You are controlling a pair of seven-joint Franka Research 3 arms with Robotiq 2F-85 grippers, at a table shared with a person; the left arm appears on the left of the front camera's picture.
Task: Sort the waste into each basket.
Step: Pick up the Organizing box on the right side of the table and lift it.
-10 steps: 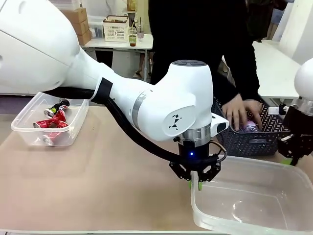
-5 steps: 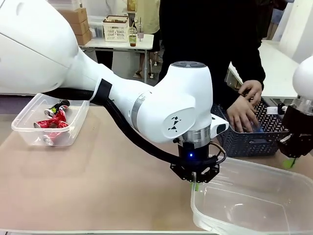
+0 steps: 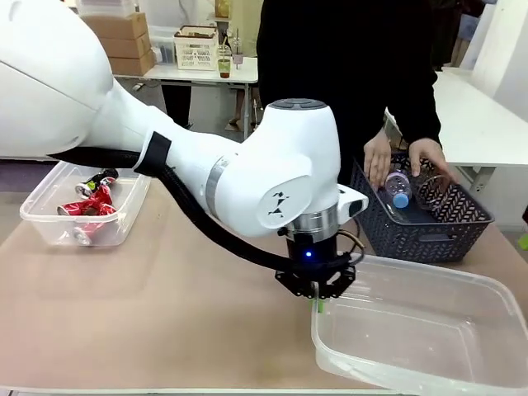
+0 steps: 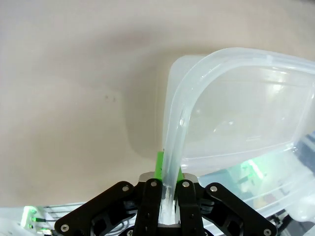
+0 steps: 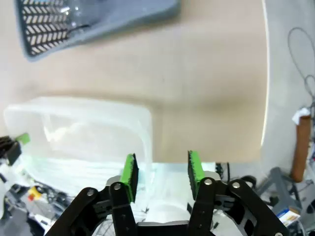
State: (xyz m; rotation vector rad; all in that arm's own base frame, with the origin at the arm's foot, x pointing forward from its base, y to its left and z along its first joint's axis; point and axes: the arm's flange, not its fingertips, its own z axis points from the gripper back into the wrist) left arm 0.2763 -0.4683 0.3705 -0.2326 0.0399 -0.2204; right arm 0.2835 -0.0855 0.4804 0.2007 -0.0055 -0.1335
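Front view: left gripper (image 3: pixel 316 295) is pinched tight on the big clear tub (image 3: pixel 429 330)'s corner rim. Crushed red cans (image 3: pixel 87 206) sit in the small tub (image 3: pixel 41 216) far left, and a person's hand (image 3: pixel 377 161) is on a bottle (image 3: pixel 398 188) in the lattice basket (image 3: pixel 429 239). Left wrist view: rim's clamped between the pads. Right wrist view: right gripper (image 5: pixel 160 169) has its jaws apart and empty, by the big tub's end.

Bright, even light; 2 wrist views soft (edges bowed).

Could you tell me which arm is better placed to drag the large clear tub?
Probably left: the left jaws grip the large shallow clear plastic tub by its rim; the right jaws stand open, empty.
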